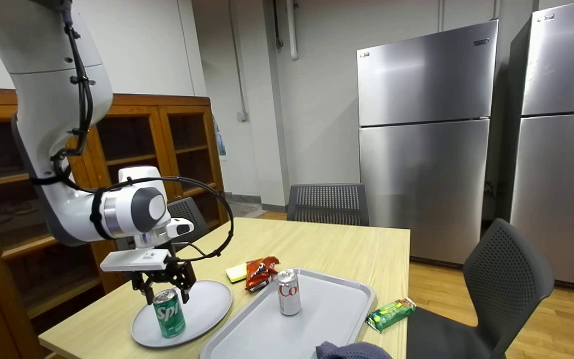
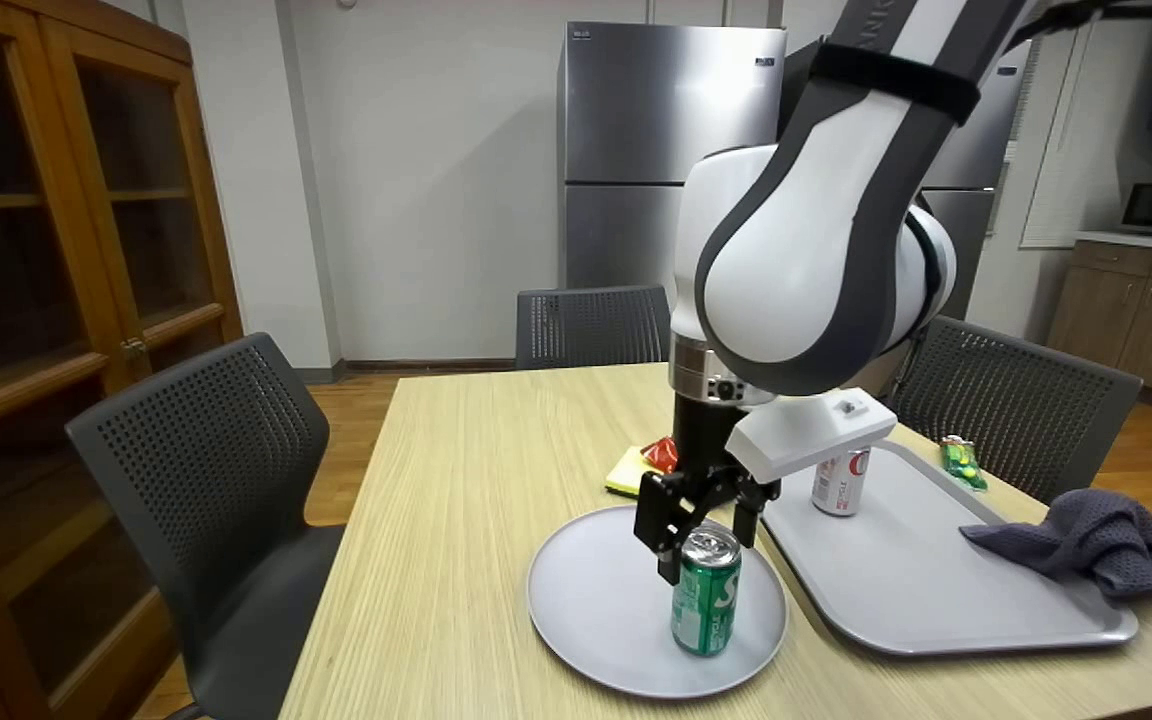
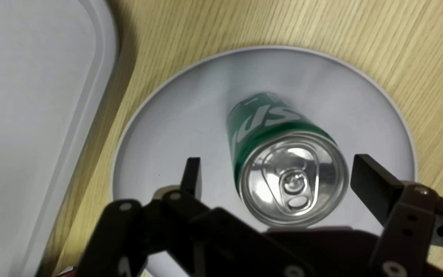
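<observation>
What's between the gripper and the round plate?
The green Sprite can stands there on the round plate, its top between the jaws of the open gripper, as both exterior views show.

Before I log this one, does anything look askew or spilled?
Slightly: the dark cloth lies bunched over the rim of the gray tray, not folded. No spill shows; the green can stands upright.

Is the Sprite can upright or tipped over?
Upright: in both exterior views the green Sprite can stands on the plate with its silver lid on top.
</observation>
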You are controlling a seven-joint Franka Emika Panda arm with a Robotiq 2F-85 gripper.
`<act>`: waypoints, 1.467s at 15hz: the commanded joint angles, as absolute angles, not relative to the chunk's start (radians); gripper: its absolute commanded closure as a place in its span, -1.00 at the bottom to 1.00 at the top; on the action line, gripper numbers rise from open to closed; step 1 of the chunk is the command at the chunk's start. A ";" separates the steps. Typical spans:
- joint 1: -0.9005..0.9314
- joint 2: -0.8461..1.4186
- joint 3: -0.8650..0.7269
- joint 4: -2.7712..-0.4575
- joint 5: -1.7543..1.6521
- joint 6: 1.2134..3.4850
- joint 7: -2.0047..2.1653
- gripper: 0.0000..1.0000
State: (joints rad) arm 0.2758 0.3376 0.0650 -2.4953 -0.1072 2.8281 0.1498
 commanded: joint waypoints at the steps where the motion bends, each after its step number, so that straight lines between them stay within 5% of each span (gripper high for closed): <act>1: 0.296 0.324 0.050 -2.509 -0.133 2.835 0.190 -1.00; 6: 0.292 0.322 0.053 -2.511 -0.131 2.839 0.183 -0.95; 7: 0.293 0.321 0.053 -2.512 -0.132 2.840 0.184 -0.47; 9: 0.294 0.320 0.052 -2.513 -0.134 2.844 0.184 -0.37; 13: 0.292 0.318 0.056 -2.514 -0.129 2.845 0.181 0.23; 22: 0.270 0.240 0.088 -2.540 -0.104 2.870 0.151 0.23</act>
